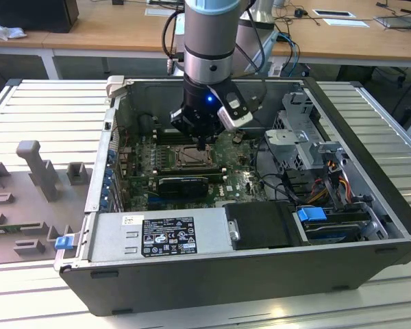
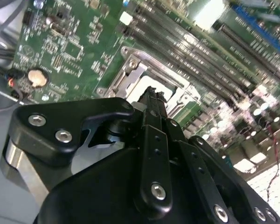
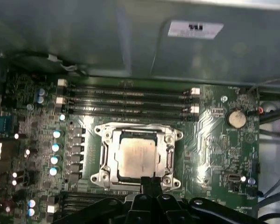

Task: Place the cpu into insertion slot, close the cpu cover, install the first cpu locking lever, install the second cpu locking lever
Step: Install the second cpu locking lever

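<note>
The cpu (image 3: 137,157), a pale square chip, lies flat in the insertion slot (image 1: 190,158) on the green board. The silver cpu cover (image 3: 106,156) lies down around it, and the chip's face shows through its window. In the second wrist view the cover (image 2: 130,74) shows just beyond the fingers. My gripper (image 3: 150,181) is shut, its black fingertips (image 2: 151,98) pressed together at the socket's edge with nothing visible between them. From the exterior view, the gripper (image 1: 204,142) hangs right over the socket inside the open computer case. I cannot make out the locking levers.
Long black memory slots (image 3: 130,100) run beside the socket. A coin battery (image 3: 236,118) and a row of capacitors (image 3: 56,147) flank it. A black card (image 1: 183,184), the power supply (image 1: 168,236), a drive cage (image 1: 301,137) and cables crowd the case.
</note>
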Action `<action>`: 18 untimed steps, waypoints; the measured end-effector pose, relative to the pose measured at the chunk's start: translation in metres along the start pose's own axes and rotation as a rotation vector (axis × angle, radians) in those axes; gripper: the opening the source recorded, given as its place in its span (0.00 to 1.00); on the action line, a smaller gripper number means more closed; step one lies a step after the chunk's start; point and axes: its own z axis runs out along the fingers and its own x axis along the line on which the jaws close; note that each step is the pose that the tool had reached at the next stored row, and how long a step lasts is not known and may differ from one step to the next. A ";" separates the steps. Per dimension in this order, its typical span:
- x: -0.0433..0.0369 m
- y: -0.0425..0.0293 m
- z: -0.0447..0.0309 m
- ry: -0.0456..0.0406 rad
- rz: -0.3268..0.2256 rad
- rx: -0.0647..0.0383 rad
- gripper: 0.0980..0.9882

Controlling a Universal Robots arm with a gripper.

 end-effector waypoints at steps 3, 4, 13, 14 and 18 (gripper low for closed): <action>0.0008 -0.0099 0.0010 0.0000 0.000 -0.004 0.01; 0.0010 -0.0128 0.0009 -0.0001 0.000 -0.004 0.01; 0.0095 -0.0222 0.0057 0.0060 -0.010 -0.035 0.01; 0.0120 -0.0223 0.0058 0.0060 -0.011 -0.036 0.01; 0.0297 -0.0223 0.0065 0.0064 -0.016 -0.037 0.01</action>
